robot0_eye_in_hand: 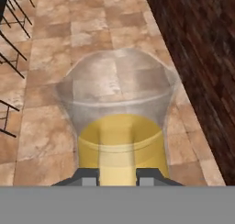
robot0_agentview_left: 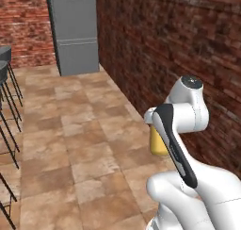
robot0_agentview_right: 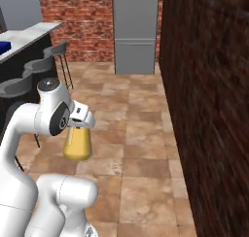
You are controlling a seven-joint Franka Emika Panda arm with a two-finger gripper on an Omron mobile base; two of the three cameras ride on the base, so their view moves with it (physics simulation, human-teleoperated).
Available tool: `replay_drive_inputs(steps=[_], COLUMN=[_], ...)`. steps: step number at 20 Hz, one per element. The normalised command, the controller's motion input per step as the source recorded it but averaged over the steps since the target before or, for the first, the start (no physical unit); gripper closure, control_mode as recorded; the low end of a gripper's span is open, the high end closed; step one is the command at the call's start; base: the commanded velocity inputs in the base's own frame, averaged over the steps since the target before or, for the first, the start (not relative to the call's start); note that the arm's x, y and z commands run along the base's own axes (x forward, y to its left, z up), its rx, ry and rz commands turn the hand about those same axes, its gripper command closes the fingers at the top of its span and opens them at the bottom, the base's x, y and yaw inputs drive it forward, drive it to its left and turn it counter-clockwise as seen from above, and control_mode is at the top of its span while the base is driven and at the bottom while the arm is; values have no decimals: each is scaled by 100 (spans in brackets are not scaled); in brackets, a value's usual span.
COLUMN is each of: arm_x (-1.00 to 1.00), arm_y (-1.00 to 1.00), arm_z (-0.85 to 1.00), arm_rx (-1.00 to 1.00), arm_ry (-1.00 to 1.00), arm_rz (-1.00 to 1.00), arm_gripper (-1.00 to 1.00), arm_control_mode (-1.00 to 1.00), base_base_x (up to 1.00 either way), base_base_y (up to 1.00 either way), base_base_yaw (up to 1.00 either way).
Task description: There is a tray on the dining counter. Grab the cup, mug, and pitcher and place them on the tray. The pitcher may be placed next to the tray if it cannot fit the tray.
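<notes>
The hand (robot0_agentview_right: 80, 126) pinches the conical amber-gold pitcher (robot0_agentview_right: 78, 143) aloft over open tiled floor (robot0_agentview_right: 141, 134); dark brick wall (robot0_agentview_right: 209, 110) close right, marble-topped surface (robot0_agentview_right: 29, 37) far left.

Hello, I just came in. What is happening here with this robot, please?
The robot arm is carrying the pitcher. Its gripper is shut on the pitcher, which hangs above the tiled floor, beside a brick wall. The dining counter stands off to the robot's left, with grey stools along it and a bit of the blue tray showing on top. A grey fridge stands at the far end. The pitcher is not yet at the tray.
</notes>
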Motion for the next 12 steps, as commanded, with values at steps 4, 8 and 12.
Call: replay_drive_inputs(steps=[4, 8, 12], arm_x=[0, 0, 0], arm_y=[0, 0, 0], arm_z=[0, 0, 0], arm_rx=[0, 0, 0], arm_ry=[0, 0, 0], arm_rz=[0, 0, 0], arm_gripper=[100, 100, 100], arm_control_mode=[100, 100, 100], base_base_x=[100, 100, 100], base_base_y=[-21, -13, -23], base_base_yaw=[37, 32, 24])
